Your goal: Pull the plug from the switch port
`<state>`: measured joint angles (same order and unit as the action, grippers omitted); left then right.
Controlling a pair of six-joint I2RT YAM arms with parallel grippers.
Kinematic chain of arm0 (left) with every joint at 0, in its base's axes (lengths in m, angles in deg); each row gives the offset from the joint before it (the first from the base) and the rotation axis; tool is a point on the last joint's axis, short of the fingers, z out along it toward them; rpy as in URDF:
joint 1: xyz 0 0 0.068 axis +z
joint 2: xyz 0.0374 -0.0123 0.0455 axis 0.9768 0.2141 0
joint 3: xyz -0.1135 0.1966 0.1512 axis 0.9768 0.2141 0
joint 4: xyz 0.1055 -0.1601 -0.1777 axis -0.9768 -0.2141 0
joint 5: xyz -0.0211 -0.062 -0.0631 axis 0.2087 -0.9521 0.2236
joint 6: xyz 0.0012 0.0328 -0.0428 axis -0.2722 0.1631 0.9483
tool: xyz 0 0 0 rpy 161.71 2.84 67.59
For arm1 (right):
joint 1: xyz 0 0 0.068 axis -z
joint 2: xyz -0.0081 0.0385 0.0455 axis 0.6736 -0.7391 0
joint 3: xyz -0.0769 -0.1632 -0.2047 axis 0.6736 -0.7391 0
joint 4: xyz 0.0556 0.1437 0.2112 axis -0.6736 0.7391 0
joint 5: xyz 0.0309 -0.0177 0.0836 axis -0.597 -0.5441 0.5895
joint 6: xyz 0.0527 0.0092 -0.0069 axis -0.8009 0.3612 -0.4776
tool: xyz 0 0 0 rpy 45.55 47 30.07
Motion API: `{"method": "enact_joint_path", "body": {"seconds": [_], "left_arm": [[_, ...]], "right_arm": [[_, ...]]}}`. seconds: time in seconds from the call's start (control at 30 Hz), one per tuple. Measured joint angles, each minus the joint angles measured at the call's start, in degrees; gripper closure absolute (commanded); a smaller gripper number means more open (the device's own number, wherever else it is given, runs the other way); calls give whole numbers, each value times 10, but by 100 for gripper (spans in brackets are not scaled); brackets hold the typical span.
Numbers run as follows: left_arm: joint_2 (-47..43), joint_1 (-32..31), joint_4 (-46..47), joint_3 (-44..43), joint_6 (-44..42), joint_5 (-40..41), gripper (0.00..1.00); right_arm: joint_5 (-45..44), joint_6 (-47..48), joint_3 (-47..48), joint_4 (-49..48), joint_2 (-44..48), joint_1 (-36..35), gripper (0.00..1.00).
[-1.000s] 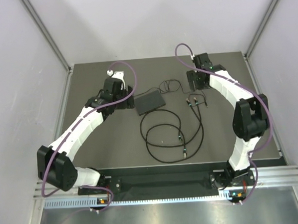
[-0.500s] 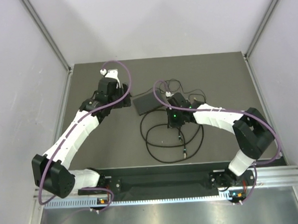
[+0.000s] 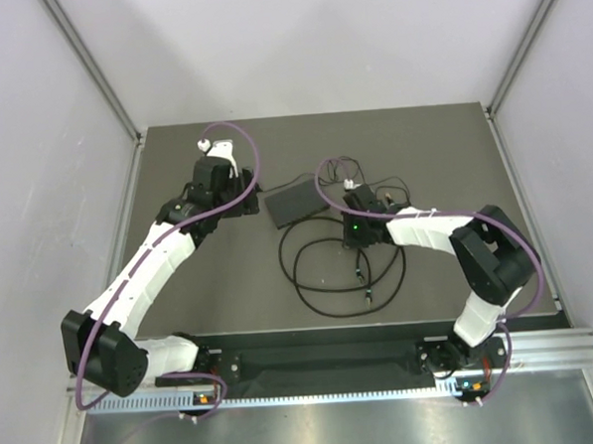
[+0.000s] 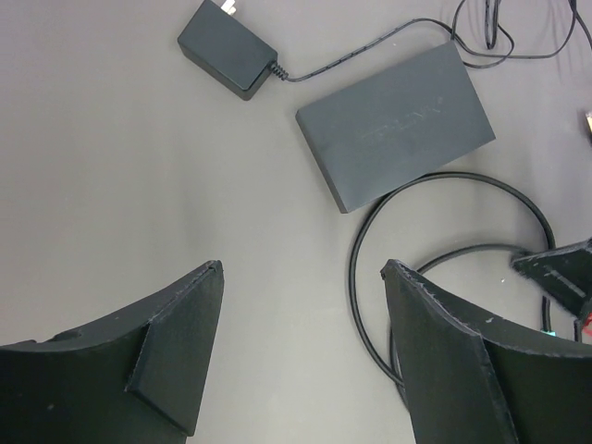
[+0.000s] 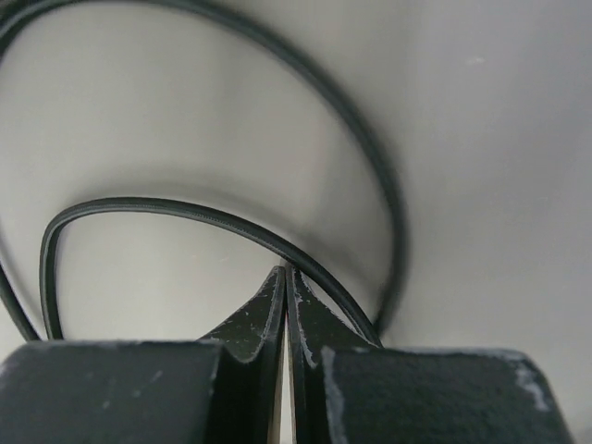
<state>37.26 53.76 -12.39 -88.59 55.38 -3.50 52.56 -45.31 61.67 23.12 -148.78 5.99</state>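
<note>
Switch (image 3: pixel 296 203): flat on table (image 3: pixel 210 286), mid-back, between the 2 arms.
Adapter (image 4: pixel 227 48): just beside switch, thin wire (image 4: pixel 351 57) running to switch's far corner.
L claw (image 4: pixel 303 268): released, jaws wide apart, above bare table near switch, no contact.
R claw (image 5: pixel 284 277): clenched, tips pressed together, nothing seen btwn them; low over cable (image 5: pixel 213 217), which passes right by the tips.
Plug: can't tell.

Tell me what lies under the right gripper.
Loops of black cable lie on the table beneath the right gripper, whose jaws are shut. Whether the tips touch the cable is hidden by the jaws themselves.
</note>
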Motion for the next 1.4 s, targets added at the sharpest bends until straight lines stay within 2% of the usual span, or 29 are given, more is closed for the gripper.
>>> {"method": "enact_joint_path", "body": {"seconds": [0.13, 0.4, 0.53, 0.67, 0.8, 0.83, 0.87, 0.97, 1.03, 1.17, 1.23, 1.4], "left_arm": [[0, 3, 0, 0, -2, -2, 25], [0, 7, 0, 0, -2, -10, 25], [3, 9, 0, 0, -2, -10, 24], [23, 24, -6, -1, 11, -10, 24], [75, 71, -11, -3, 44, -30, 25], [87, 80, -11, -3, 50, -34, 25], [101, 90, -11, -3, 59, -38, 25], [128, 100, -2, -2, 83, -49, 27], [144, 100, 10, -2, 102, -59, 30], [198, 100, 27, -13, 143, -68, 40], [238, 100, 31, -23, 166, -71, 45], [308, 100, 47, -27, 198, -75, 52]], "right_arm": [[4, 1, -25, -18, 16, 40, 99], [-5, 5, -38, -29, 28, 181, 95], [-44, 22, -5, 4, 13, 255, 95], [-108, 52, 46, 55, -6, 290, 92], [-124, 91, 101, 87, -7, 277, 85], [-119, 100, 113, 90, -4, 265, 79], [-113, 106, 120, 90, -1, 251, 78], [-66, 116, 156, 96, 5, 191, 77], [-9, 114, 213, 101, -14, 161, 75], [39, 105, 325, 93, -94, 142, 77], [52, 100, 363, 92, -134, 143, 82], [75, 91, 405, 100, -219, 142, 85]]}}
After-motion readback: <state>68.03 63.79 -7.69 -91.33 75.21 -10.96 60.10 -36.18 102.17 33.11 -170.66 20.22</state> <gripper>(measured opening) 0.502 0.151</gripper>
